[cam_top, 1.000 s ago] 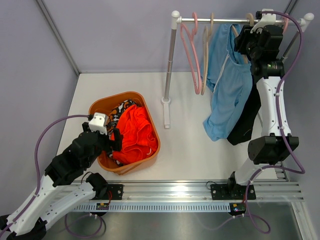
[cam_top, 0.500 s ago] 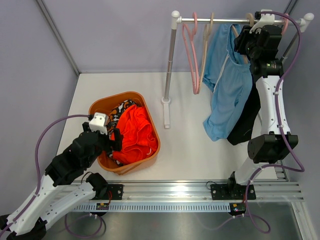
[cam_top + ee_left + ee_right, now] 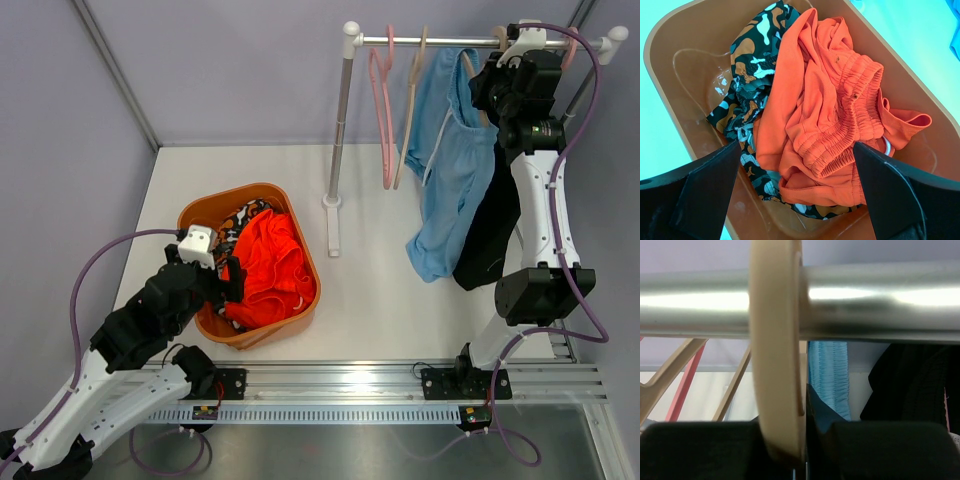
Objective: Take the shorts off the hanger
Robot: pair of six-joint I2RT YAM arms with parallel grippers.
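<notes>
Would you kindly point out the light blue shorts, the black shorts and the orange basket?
light blue shorts (image 3: 460,165), top external view, middle of the fabric.
black shorts (image 3: 490,238), top external view, lower hanging part.
orange basket (image 3: 690,35), left wrist view, bare inner wall.

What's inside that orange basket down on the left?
Inside the basket, bright orange shorts lie on top, with camouflage shorts partly tucked under them along one side. Anything beneath the pile is covered.
</notes>
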